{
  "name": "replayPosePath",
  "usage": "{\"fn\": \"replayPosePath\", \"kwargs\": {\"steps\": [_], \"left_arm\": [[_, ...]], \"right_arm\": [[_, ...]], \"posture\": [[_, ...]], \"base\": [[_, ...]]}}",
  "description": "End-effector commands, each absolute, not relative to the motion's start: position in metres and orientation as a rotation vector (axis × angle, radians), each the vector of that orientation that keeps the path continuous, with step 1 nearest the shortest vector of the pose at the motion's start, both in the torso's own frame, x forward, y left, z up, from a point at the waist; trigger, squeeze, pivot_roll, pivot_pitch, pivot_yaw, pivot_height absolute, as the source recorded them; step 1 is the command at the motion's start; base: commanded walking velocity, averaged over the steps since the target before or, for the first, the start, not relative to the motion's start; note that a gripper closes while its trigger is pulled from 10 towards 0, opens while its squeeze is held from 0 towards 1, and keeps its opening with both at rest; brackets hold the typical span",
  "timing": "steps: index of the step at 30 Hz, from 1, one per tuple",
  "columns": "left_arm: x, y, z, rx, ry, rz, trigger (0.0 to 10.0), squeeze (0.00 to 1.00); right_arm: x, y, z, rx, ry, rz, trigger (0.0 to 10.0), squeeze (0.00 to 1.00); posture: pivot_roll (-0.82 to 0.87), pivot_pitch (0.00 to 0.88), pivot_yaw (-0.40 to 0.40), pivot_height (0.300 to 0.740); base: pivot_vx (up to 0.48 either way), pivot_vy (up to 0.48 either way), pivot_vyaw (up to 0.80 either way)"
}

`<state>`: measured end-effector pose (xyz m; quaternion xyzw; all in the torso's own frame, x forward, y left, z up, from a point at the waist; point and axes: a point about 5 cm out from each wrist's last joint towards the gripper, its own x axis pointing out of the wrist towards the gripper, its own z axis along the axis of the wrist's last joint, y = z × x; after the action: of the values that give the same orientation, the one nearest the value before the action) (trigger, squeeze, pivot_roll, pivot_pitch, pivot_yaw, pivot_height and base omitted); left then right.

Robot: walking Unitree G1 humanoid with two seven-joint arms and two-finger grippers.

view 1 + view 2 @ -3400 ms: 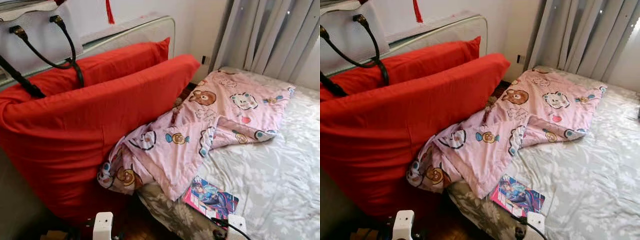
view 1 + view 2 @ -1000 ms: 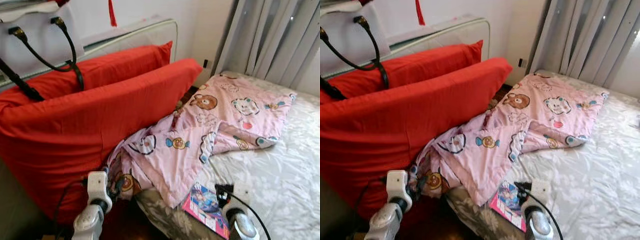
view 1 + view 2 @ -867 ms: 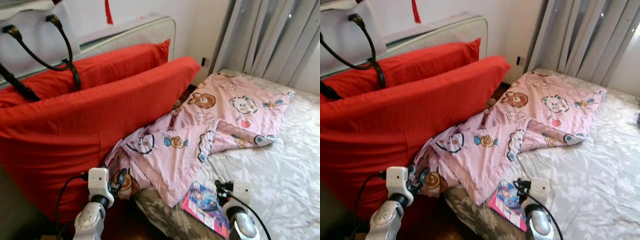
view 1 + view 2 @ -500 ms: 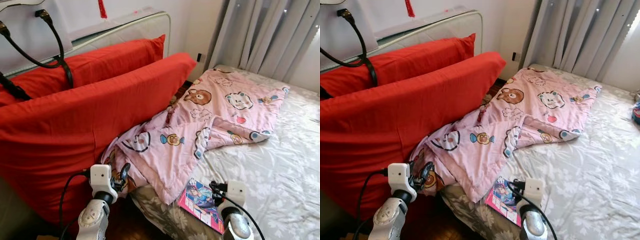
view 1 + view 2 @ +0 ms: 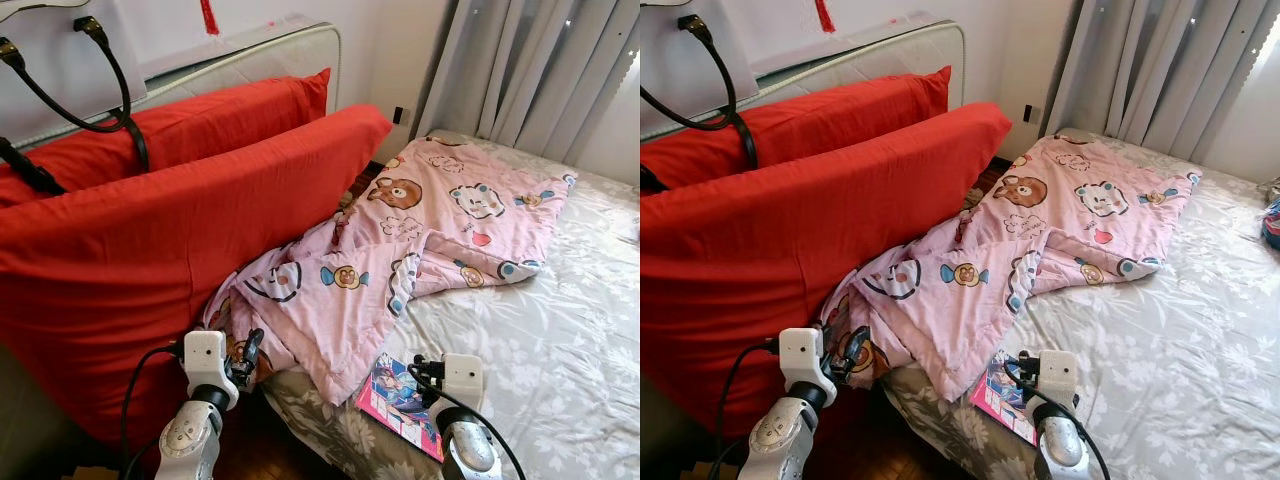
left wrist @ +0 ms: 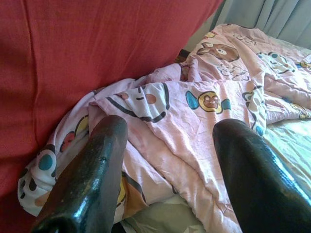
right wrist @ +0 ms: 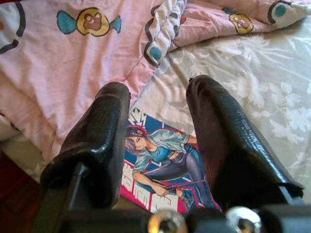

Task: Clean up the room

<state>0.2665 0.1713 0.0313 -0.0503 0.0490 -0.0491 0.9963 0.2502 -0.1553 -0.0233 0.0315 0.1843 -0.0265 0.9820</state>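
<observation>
Pink cartoon blanket [image 5: 420, 240] is lying rumpled along the bed's [image 5: 560, 350] left edge, spilling against 2 red pillows [image 5: 170, 230]. Near the bed's front corner a comic book [image 5: 398, 395] is resting just beside the blanket's hem. The right gripper [image 7: 158, 145] is hovering over the book, fingers spread, gripping nothing. The left gripper [image 6: 167, 145] is facing the blanket's bunched end, likewise spread and empty.
</observation>
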Motion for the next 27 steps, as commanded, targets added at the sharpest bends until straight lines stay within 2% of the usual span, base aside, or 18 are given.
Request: {"fn": "replayPosePath", "kwargs": {"steps": [1,12,18,27], "left_arm": [[0.2655,0.1719,0.0312,-0.103,0.108,-0.095,10.0,0.0],[0.266,0.173,0.0286,-0.1,0.127,-0.097,10.0,0.0],[0.2659,0.1741,0.0265,-0.099,0.136,-0.097,10.0,0.0],[0.2665,0.1747,0.0236,-0.098,0.148,-0.097,10.0,0.0]], "right_arm": [[0.2519,-0.1533,-0.0205,0.063,0.352,-0.041,10.0,0.0],[0.2529,-0.151,-0.0223,0.054,0.383,-0.02,10.0,0.0],[0.2519,-0.1549,-0.0229,0.084,0.381,-0.046,10.0,0.0],[0.2535,-0.1528,-0.0214,0.084,0.375,-0.04,10.0,0.0]], "posture": [[0.03,0.033,-0.058,0.687],[0.03,0.03,-0.057,0.683],[0.03,0.031,-0.055,0.65],[0.03,0.029,-0.054,0.65]], "base": [[0.0,0.0,0.0],[0.0,0.0,0.0],[0.0,0.0,0.0],[0.0,0.0,0.0]]}}
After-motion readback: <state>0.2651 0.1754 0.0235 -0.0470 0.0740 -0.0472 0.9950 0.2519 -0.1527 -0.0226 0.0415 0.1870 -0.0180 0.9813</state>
